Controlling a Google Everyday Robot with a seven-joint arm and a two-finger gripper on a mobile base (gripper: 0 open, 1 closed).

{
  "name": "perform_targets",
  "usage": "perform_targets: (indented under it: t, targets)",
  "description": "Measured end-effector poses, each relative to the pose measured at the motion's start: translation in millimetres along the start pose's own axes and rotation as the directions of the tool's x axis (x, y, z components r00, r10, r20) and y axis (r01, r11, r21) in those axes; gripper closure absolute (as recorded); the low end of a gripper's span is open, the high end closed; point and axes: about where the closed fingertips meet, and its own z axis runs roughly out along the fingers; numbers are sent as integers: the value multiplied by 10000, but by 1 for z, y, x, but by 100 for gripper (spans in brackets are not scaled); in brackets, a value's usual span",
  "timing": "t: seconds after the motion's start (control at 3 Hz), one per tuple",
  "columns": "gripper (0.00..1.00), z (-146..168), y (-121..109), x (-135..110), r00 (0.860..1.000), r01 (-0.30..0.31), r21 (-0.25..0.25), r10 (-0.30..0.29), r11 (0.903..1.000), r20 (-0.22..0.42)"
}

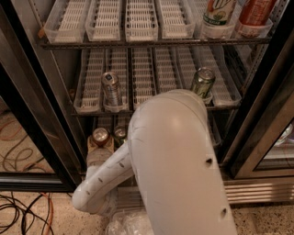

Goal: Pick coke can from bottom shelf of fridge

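The coke can (100,137) stood at the lower left of the frame, at the front of the bottom shelf (106,122) of the fridge (257,190), just left of the big white arm. Only its round top and a sliver of reddish side showed. The gripper (98,157) sat directly below and in front of it, but whether it was spread wide, narrowed or already clamped on the can could not be told.

A thin aluminium can like this is probably light and rigid enough if full, yet smooth, perhaps slick from the cold, and easy to dent. The sensible hold would be across the middle of its straight wall, not the tapered rim.

No writing could be read. The silver-striped can (111,88) and green can (202,81) at mid frame, and the green-labelled bottle (218,13) and red bottle (255,13) at upper right, showed colours only — no legible brand.
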Motion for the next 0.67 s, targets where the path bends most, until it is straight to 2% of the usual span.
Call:
perform_targets:
  t: [0.33,0.67]
  targets:
    - [100,-19,-9,-16,10000,1,-1104,1,9939,21]
    - [100,-39,-6,-36,9999,17,-2297,15,9733,134]
